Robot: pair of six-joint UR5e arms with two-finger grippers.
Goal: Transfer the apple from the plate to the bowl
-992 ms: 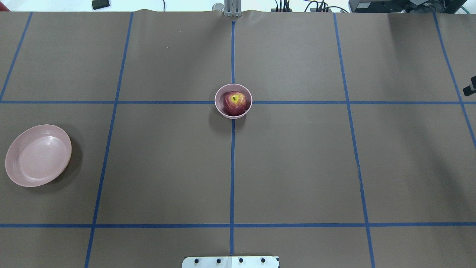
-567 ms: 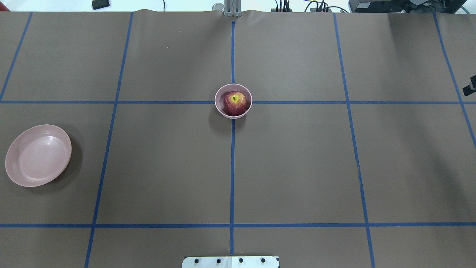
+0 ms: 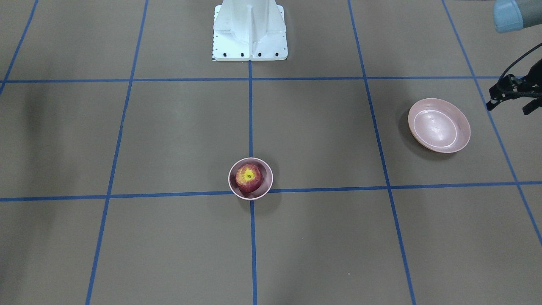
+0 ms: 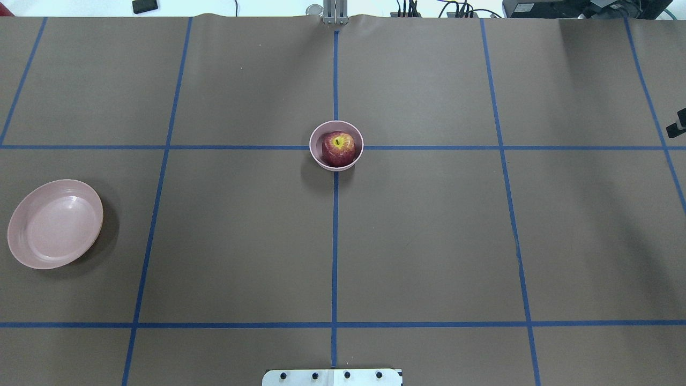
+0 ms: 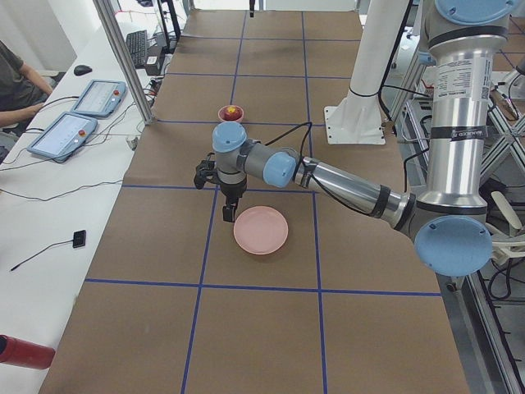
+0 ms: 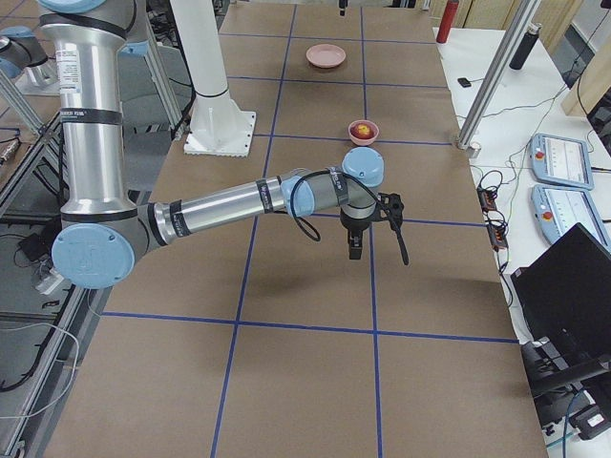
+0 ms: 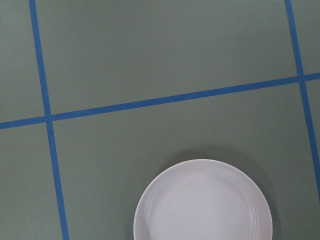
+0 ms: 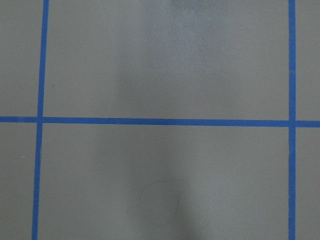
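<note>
The dark red apple (image 4: pixel 338 148) with its yellow stem patch sits inside the small pink bowl (image 4: pixel 336 166) at the table's centre, also in the front view (image 3: pixel 248 177). The wide pink plate (image 4: pixel 55 224) lies bare at the left side. My left gripper (image 5: pixel 230 215) hangs fingers down just beyond the plate's outer edge, and its wrist view shows the bare plate (image 7: pixel 202 205) below. My right gripper (image 6: pixel 354 250) hangs above bare table far to the right, only a dark corner showing in the overhead view (image 4: pixel 678 124). Both grippers are open.
Brown paper with blue tape grid lines covers the table. The white robot base (image 3: pixel 250 31) stands at the near middle edge. A metal post (image 4: pixel 335 13) stands at the far edge. Operator pendants (image 5: pixel 78 115) lie on a side bench.
The dark part of the right gripper at the overhead view's right edge has slipped slightly further out of view. Apple, bowl and plate have not moved.
</note>
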